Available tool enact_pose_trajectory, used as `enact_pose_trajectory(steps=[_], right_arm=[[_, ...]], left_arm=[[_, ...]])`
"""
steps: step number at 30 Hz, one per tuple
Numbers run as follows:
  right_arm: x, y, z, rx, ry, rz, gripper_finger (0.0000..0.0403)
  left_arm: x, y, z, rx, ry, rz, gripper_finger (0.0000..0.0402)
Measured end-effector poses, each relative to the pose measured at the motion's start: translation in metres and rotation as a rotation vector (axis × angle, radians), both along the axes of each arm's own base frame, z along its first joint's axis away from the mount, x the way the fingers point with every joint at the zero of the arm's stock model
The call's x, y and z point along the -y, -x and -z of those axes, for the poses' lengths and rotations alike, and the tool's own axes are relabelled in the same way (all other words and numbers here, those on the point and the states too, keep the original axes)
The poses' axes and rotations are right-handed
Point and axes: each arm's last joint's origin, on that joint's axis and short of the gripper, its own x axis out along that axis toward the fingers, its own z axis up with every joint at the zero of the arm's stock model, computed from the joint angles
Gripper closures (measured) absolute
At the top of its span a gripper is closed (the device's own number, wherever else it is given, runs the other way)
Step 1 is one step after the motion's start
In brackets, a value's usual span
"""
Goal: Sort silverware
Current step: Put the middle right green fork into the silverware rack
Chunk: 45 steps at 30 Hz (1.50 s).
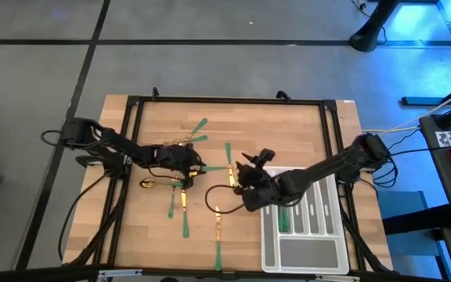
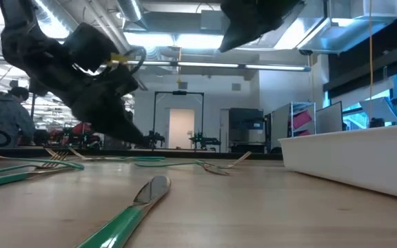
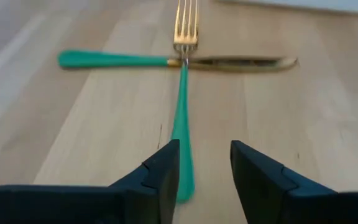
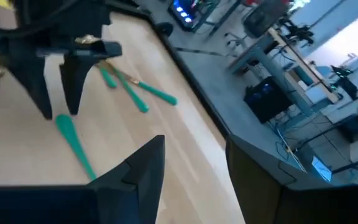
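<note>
Left gripper (image 3: 204, 177): my jaws stand apart, straddling the handle tip of a fork (image 3: 182, 118)
Fork axis: runs straight ahead, crossing a knife (image 3: 173, 61)
Right gripper (image 4: 191, 168): raised near the tray (image 1: 304, 254), jaws apart, empty
Left wrist and high views: fork-knife crossing
High view only: left arm nearer

pale grey divided tray (image 1: 304, 254) on wooden table (image 1: 147, 235), right side

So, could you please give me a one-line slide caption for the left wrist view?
Open left gripper poised over the green handle of a fork that crosses a knife on the wooden table.
</note>
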Motion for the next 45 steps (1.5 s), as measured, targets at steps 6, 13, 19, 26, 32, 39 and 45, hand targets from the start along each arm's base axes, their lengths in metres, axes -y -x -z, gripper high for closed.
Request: enact_pose_trajectory(steps=[6,13,19,26,32,39,45], right_arm=[[-0.014,0.008,-0.003,0.029,0.024,-0.007,0.0230],[-0.017,0.008,-0.010,0.048,0.029,-0.007,0.0230],[-0.021,0.006,-0.021,0.088,0.001,-0.016,0.0230],[-0.057,0.026,-0.039,0.075,-0.146,-0.113,0.0230],[-0.090,0.052,-0.041,0.049,-0.540,-0.138,0.0230],[-0.125,0.059,-0.012,-0.022,-0.709,-0.142,0.0230],[-0.133,0.042,0.027,-0.061,-0.742,-0.047,0.0230]], left_arm=[[-0.004,-0.026,0.010,0.006,0.009,-0.009,0.0204],[-0.007,-0.060,0.024,-0.050,-0.007,0.002,0.0185],[-0.012,-0.075,0.032,-0.139,0.007,-0.013,0.0242],[-0.012,-0.082,0.030,-0.132,0.055,-0.037,0.0371],[-0.004,-0.086,0.023,-0.057,0.127,-0.053,0.0389],[0.034,-0.086,0.000,0.030,0.184,0.006,0.0393],[0.074,-0.084,-0.021,0.171,0.089,0.021,0.0392]])
